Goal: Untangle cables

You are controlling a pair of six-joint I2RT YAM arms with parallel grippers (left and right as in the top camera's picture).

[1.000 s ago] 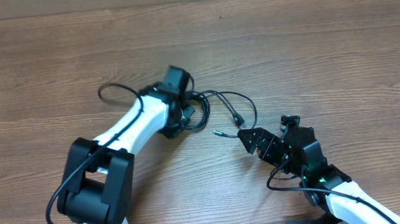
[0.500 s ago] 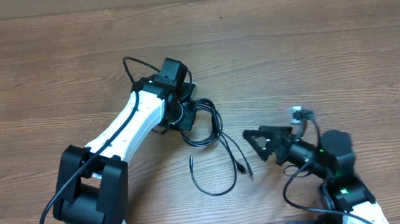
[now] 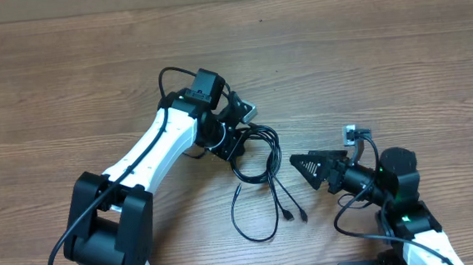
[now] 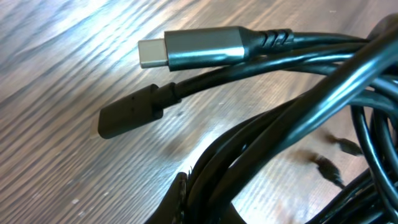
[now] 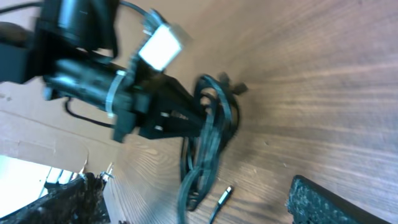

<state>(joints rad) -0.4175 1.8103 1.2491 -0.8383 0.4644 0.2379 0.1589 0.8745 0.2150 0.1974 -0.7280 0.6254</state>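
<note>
Cables [image 3: 266, 174] lie near the middle of the bench [image 3: 381, 55]. The bunch is clamped in the closed left end effector [image 3: 238, 131], and loose strands run from it toward the near edge. The right end effector [image 3: 299, 163], jaws apart and empty, is the free one; the strands lie just to its left, their long axis running far-to-near, across its pointing direction.
</note>
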